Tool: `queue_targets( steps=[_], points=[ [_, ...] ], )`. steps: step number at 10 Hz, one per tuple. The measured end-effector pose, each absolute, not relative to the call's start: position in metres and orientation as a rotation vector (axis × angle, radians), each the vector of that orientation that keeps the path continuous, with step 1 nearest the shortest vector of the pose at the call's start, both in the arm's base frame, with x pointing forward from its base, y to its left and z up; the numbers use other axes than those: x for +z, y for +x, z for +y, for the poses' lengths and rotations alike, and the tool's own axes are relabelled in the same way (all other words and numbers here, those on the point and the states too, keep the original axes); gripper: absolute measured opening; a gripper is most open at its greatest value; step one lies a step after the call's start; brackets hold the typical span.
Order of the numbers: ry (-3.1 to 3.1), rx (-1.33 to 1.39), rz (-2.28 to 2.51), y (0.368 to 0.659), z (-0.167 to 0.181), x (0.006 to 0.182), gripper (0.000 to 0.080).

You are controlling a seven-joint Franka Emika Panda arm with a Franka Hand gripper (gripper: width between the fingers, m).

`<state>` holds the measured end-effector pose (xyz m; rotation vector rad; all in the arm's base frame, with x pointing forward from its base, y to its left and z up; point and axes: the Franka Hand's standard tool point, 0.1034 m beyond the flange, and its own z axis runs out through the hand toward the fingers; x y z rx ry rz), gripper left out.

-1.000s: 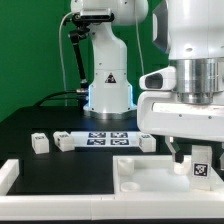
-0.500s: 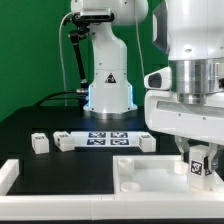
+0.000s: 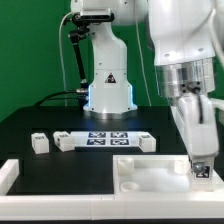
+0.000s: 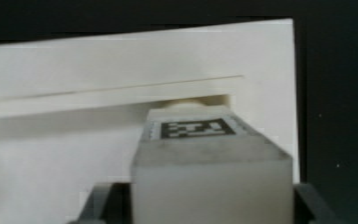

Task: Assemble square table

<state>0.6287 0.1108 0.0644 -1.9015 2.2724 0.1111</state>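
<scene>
The pincer (image 3: pixel 200 162) clamps a blocky, tagged white leg (image 4: pixel 201 160); both sit lower right in the exterior view. The rimmed square panel (image 3: pixel 150 172) lies close.

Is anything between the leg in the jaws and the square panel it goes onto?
Nothing visible. The leg is held between the jaws directly over the square panel, and the wrist view shows only white panel, a round white peg and the dark table beyond it.
</scene>
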Motion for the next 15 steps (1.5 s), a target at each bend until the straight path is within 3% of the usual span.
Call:
queue_targets(
  steps=[2,3,4,5,6,7,10,13,15],
  points=[
    [-1.689,0.139,2.43,0.628,0.111,0.065,0.0291],
    [-1.706,0.136,2.42,0.628,0.111,0.064,0.0372],
    [-1.778,0.127,2.368,0.628,0.112,0.064,0.0372],
    [-1.997,0.085,2.204,0.627,0.119,0.065,0.0507],
    [-2.246,0.043,1.968,0.626,0.125,0.065,0.0507],
    [-2.314,0.04,1.882,0.625,0.128,0.065,0.0623],
    [-2.51,0.009,1.616,0.626,0.124,0.064,0.0648],
    [-2.921,-0.102,0.775,0.632,0.117,0.065,0.0649],
    [-2.912,-0.108,0.804,0.633,0.117,0.065,0.0627]
  ],
)
